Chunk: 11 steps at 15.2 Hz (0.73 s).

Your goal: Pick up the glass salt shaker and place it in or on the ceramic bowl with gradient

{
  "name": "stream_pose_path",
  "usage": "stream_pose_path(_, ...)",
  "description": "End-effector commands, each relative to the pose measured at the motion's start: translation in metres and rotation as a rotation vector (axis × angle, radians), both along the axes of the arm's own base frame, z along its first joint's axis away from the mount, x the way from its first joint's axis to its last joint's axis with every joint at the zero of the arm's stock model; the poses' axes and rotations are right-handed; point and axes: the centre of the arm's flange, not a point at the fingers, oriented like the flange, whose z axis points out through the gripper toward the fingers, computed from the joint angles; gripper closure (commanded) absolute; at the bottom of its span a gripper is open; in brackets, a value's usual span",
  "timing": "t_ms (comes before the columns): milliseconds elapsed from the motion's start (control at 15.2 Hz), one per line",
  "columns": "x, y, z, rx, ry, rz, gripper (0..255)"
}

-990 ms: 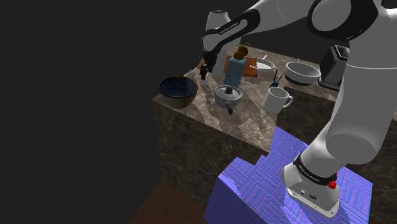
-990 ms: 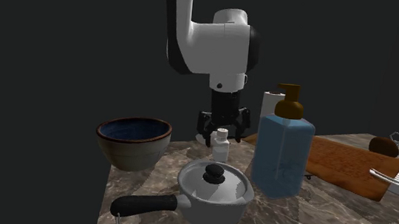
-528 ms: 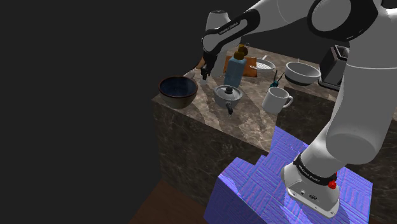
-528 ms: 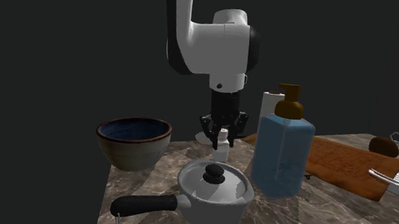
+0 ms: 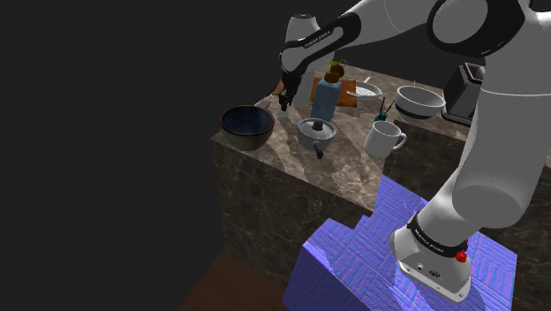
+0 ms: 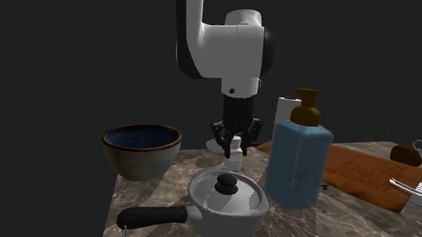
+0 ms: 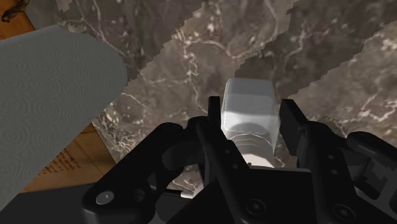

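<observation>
**Operator:** Where's the thing I'm after?

**Spotter:** Your salt shaker is upright on the marble counter. It sits between the bowl and the blue soap bottle. In the second exterior view it is just behind the lidded pot. It is drawn white, with a squarish body.

**Operator:** And my tool?

**Spotter:** Your gripper comes straight down on the shaker from above. In the wrist view the two black fingers stand on either side of the shaker. They are still wider apart than the shaker, so you do not have it clasped yet. Its base rests on the counter.

**Operator:** How does the bowl lie from there?

**Spotter:** It stands at the counter's corner, on the shoulder view's left of your gripper, near the shaker but apart from it. It is dark blue inside, with a brown rim and a pale outer wall, and it sits level.

**Operator:** Anything else close by?

**Spotter:** The pot's black handle points toward the counter's near edge in the second exterior view. A wooden board lies beyond the soap bottle, and a white mug stands on the pot's far side from the bowl. Your arm rises from the purple stand below the counter.
</observation>
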Motion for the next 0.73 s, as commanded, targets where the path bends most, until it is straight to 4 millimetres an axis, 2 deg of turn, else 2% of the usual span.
stream_pose_path(0,0.0,-0.001,0.005,0.0,0.001,-0.001,255)
stream_pose_path(660,0.0,-0.001,0.058,0.0,0.001,-0.001,255)
